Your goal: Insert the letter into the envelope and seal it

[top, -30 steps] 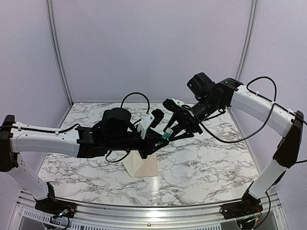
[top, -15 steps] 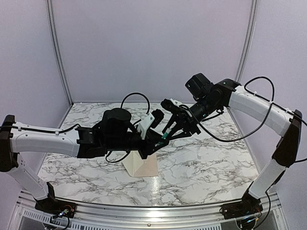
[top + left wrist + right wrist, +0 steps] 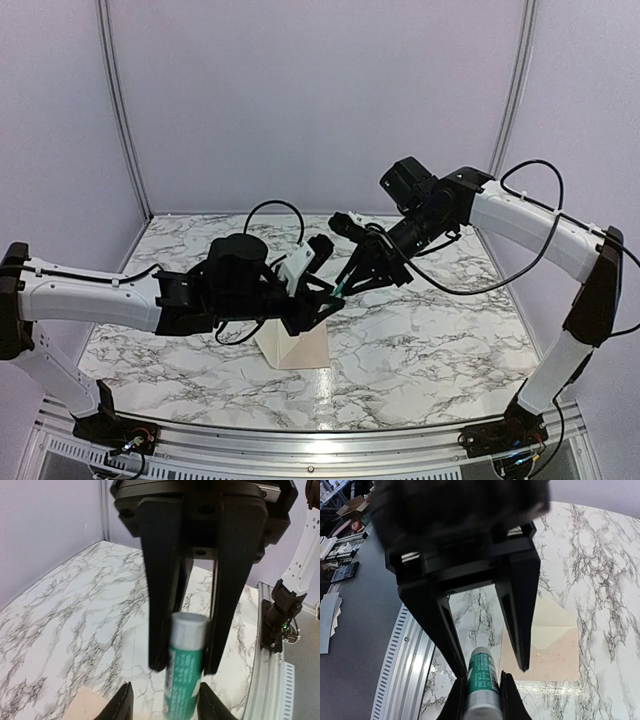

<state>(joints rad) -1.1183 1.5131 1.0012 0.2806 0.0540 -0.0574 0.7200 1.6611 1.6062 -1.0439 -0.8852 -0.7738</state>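
Over the marble table point(image 3: 420, 330), a handover (for sealing).
Left fingers point(image 3: 123, 705) are spreading; right fingers point(image 3: 457, 702) are pinching the green plastic glue stick point(image 3: 482, 677).

In the top view the black left arm point(image 3: 200, 295) hides the twelve-o'clock edge of the small cream paper envelope point(image 3: 300, 350); whether the letter is inside cannot be told. The green glue tube with a grey cap point(image 3: 186, 675) is blurred, its print unreadable, and is cut off at six o'clock in both wrist views.
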